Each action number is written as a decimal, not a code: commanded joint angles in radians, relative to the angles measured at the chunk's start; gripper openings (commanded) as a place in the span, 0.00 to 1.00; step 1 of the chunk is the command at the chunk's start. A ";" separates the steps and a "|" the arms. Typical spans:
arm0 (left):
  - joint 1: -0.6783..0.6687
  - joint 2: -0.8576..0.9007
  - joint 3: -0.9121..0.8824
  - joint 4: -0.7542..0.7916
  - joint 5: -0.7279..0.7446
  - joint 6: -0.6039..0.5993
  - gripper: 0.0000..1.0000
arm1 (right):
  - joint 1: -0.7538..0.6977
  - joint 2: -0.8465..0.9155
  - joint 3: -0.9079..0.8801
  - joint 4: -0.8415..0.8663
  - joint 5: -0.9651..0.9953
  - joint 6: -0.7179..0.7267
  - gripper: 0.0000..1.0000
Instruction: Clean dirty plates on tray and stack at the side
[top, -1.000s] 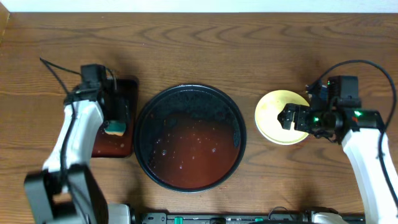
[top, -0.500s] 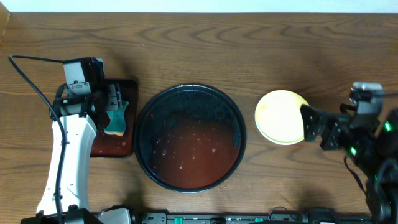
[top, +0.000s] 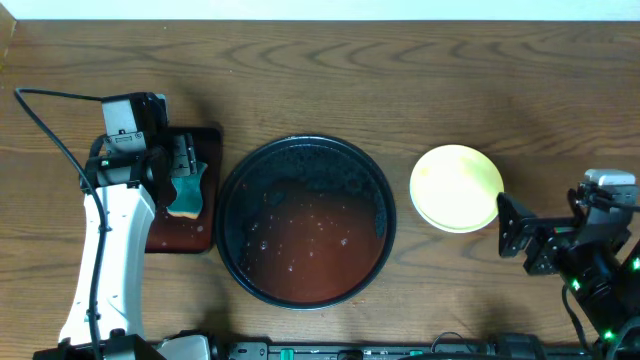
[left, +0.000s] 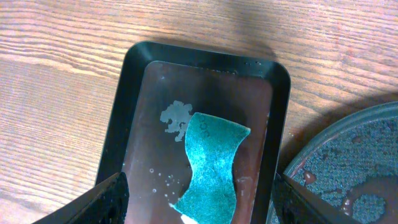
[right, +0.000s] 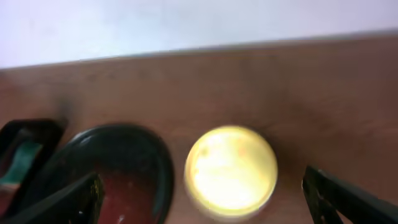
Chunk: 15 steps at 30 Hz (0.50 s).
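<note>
The round black tray (top: 372, 180) sits at the table's middle with wet reddish-brown liquid on its base and no plates in it; it also shows in the right wrist view (right: 158, 163). A clean-looking yellow plate (top: 456, 188) rests on the table to its right, with a pale rim just visible under it; the mint-blue plates are otherwise hidden. It shows blurred in the right wrist view (right: 231, 171). My right gripper (top: 522, 240) is open and empty, to the lower right of the plate. My left gripper (top: 185, 160) is open above a teal sponge (left: 210, 165).
The sponge lies in a small rectangular black tray (left: 121, 118) left of the round tray, and shows there from overhead (top: 187, 190). The round tray's rim (left: 348, 134) sits close to its right side. A cable (top: 50, 130) loops behind the left arm.
My right gripper has pulled back from the yellow plate toward the lower right. My left arm shifted left and up early on, then stayed still over the sponge.
</note>
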<state>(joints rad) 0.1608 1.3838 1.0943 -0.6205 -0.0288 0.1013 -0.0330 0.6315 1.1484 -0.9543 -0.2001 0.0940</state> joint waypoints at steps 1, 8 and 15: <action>-0.001 0.002 0.007 0.001 -0.001 -0.012 0.74 | 0.002 -0.079 -0.120 0.116 0.042 -0.066 0.99; -0.001 0.002 0.007 0.001 -0.001 -0.012 0.74 | 0.002 -0.356 -0.557 0.513 0.008 -0.065 0.99; -0.001 0.002 0.007 0.001 -0.001 -0.012 0.74 | 0.008 -0.594 -0.927 0.772 0.004 -0.061 0.99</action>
<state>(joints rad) 0.1608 1.3838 1.0943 -0.6205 -0.0292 0.1013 -0.0330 0.1020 0.3126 -0.2302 -0.1871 0.0399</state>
